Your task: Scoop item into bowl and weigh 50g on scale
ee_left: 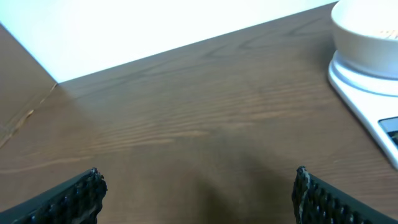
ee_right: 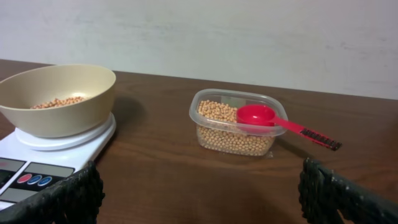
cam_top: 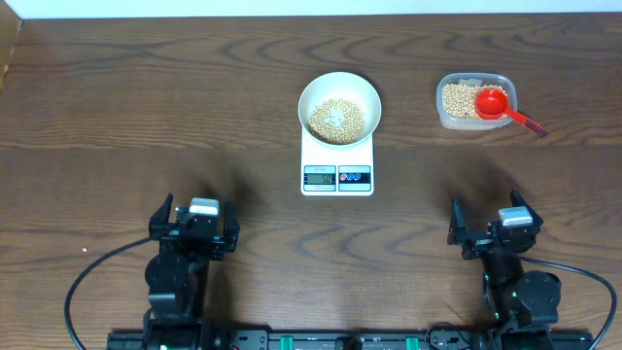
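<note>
Overhead, bowl and scale: we see the bowl (cam_top: 339,76) sitting centred on the scale (cam_top: 337,160), just beyond mid-table, with beans (cam_top: 336,120) covering its bottom.
Overhead, display: the display (cam_top: 320,176) faces the near edge, and we cannot read its digits.
Overhead, tub and scoop: the clear tub (cam_top: 440,109) stands well to the right of the scale and holds more beans. The red scoop (cam_top: 493,101) rests in it, and its handle (cam_top: 530,123) juts out over the tub's near-right corner.
Overhead, grippers: the left gripper (cam_top: 198,206) and the right gripper (cam_top: 488,208) wait at the near edge, both spread wide and empty, well apart from everything.
Left wrist, reach: our wide fingers (ee_left: 81,194) frame only bare table (ee_left: 186,106). The bowl and scale sit at the far right of this view.
Right wrist, reach: the tub lies ahead between our open fingers (ee_right: 336,194), the scoop's cup sits on the beans, and the handle points right. The bowl on the scale is to the left, with the buttons (ee_right: 31,180) near us.
Step in hand: we judge it to be a top-up toward the target, and the right arm is the one nearer the scoop.
Doing it well: we should pinch the handle near its free end and dig shallow. We should carry the cup level and tip it over the bowl's middle without touching the bowl or scale.
Near the target: we should pour only a few beans at a time and let the reading settle between pours.
</note>
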### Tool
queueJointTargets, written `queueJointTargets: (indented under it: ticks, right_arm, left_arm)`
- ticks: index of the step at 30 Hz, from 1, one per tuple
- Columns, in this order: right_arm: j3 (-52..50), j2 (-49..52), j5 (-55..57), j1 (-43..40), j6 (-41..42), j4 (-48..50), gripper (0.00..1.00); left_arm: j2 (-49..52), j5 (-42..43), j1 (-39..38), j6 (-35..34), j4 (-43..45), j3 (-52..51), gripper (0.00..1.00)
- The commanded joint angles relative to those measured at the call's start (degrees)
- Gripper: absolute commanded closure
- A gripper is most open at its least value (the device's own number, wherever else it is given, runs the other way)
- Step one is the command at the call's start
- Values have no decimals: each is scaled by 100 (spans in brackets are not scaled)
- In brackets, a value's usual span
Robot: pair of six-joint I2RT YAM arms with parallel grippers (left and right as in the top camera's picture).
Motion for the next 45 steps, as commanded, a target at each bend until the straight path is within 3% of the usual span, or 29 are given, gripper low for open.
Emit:
queueJointTargets:
  ticks: [1, 8, 45]
  right_arm:
    - [-13, -39, 26, -9, 74, -22, 1]
    - [-13, -39, 26, -9, 74, -22, 1]
    - [-13, -39, 26, -9, 74, -22, 1]
  left_arm:
    - [-407, -111, 144, -39, 203, -339, 2]
    - [-946, -151, 310, -623, 240, -756, 2]
    - [-1110, -66, 315, -717, 446, -841, 2]
